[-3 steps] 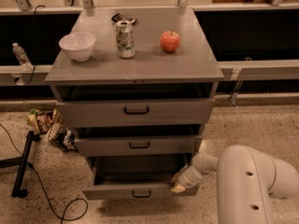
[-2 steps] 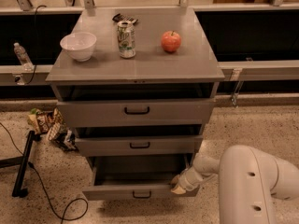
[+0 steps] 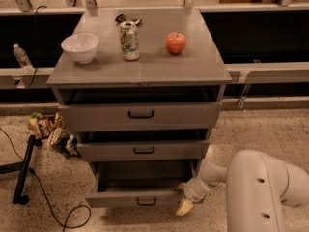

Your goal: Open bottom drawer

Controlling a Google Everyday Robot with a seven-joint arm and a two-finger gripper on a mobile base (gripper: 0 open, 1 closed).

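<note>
Since the bottom drawer (image 3: pixel 130 197) already sits well out at the foot of the cabinet (image 3: pixel 145 67), I'd pull straight outward, as a corner pull may skew it. My gripper (image 3: pixel 185 205) is at its right front corner; it is spread open.

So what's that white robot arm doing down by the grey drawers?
The robot's white arm reaches down to the lowest grey metal drawer of the cabinet, with its hand at the corner of the drawer's front panel. That drawer stands pulled well out. A white bowl, a drinks can and a red apple sit on the cabinet's top.
</note>
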